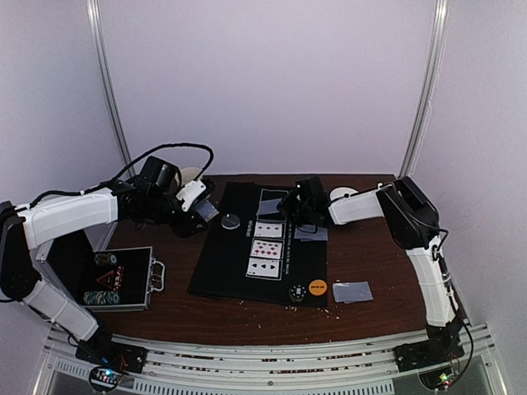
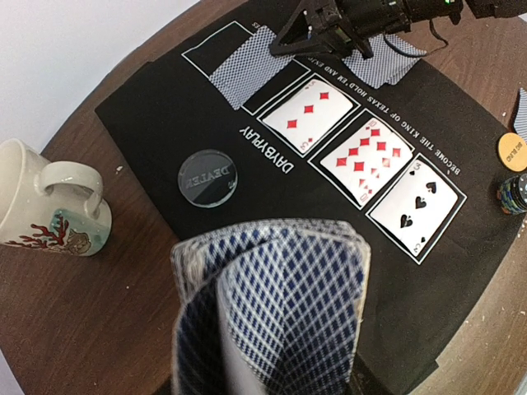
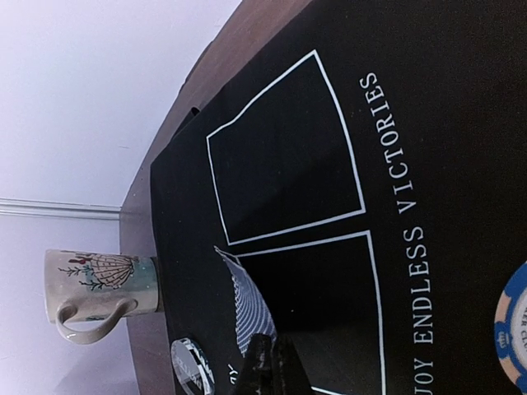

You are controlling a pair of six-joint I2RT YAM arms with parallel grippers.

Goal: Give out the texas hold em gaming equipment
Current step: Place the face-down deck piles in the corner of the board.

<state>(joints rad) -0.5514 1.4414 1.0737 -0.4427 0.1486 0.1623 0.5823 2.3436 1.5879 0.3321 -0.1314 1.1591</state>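
Top external: black mat lies mid-table with three face-up cards in a column on it. Left gripper is at the mat's far left corner, closed round a deck. Right gripper is low over the mat's far end. Only this view shows an open metal case left of the mat, and a pair of face-down cards on bare wood to the mat's right.

Left wrist: the deck fills the lower frame, slightly fanned, its backs a blue-and-white lattice. The gripper's own fingers are hidden behind it. Faces are legible here: two diamond cards, then a spade card, each in a white-outlined box. DEALER button, round and grey, sits on the mat beside them. Mug stands off the mat on the wood. Orange button and a small chip stack are at the mat's edge.

Right wrist: fingertips are pressed together on the end of one lattice-backed card, which is tilted up off the mat over an outlined box. Blue-and-white chip is at the frame edge, on the mat.
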